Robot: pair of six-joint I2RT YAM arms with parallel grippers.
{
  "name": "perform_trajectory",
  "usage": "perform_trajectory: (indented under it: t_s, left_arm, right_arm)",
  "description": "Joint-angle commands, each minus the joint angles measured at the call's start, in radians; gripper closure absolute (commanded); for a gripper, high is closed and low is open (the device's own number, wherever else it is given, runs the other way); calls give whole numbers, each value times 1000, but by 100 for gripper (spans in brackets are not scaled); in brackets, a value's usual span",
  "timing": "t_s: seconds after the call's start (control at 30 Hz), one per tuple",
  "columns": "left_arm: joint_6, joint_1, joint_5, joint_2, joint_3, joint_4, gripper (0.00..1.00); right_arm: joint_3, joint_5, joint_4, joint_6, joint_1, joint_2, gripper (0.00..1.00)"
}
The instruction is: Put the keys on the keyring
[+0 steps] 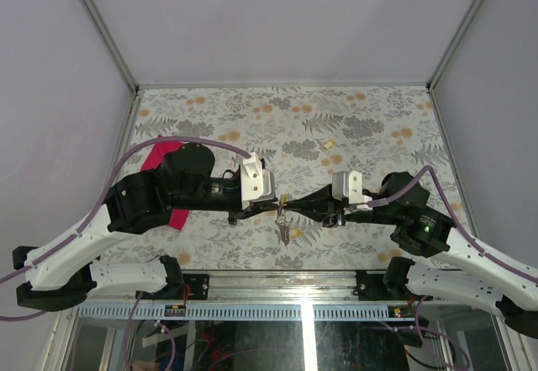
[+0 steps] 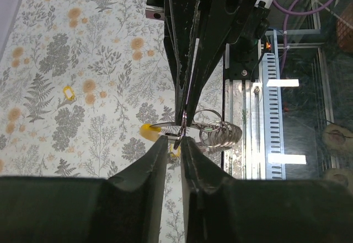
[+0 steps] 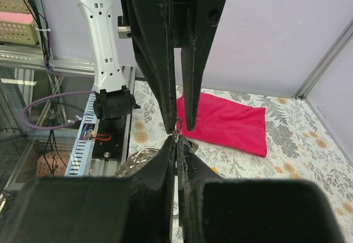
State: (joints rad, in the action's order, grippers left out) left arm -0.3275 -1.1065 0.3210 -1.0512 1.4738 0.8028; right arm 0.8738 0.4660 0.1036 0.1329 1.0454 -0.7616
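Arm links (image 1: 151, 198): black near the wrists, white lower down
Cables (image 1: 134, 153): purple (one per arm)
Fingers (image 2: 143, 171): black, tapered

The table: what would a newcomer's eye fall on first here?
The left pincer and right pincer meet tip to tip high above the middle of the table, with the keyring at their tips. A red cloth lies on the table's left side.

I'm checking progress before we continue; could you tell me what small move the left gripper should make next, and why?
Probably close the left gripper gently on the yellow-capped key: its jaws stand slightly apart around what looks like the key's blade, right at the ring that the shut right gripper pinches.
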Motion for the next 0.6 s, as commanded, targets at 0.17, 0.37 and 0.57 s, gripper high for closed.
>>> perform_trajectory:
  t_s: [0.17,0.37,0.57]
  left_arm:
    - [-2,-8,22,2,30,-16,100]
    - [-1,-8,24,12,35,-22,100]
    - [17,-7,34,24,16,-62,100]
  right_arm:
    - [31,10,105,-18,1,23,100]
    - [20,1,161,-52,1,31,100]
    - [-12,-41,276,-122,1,45,100]
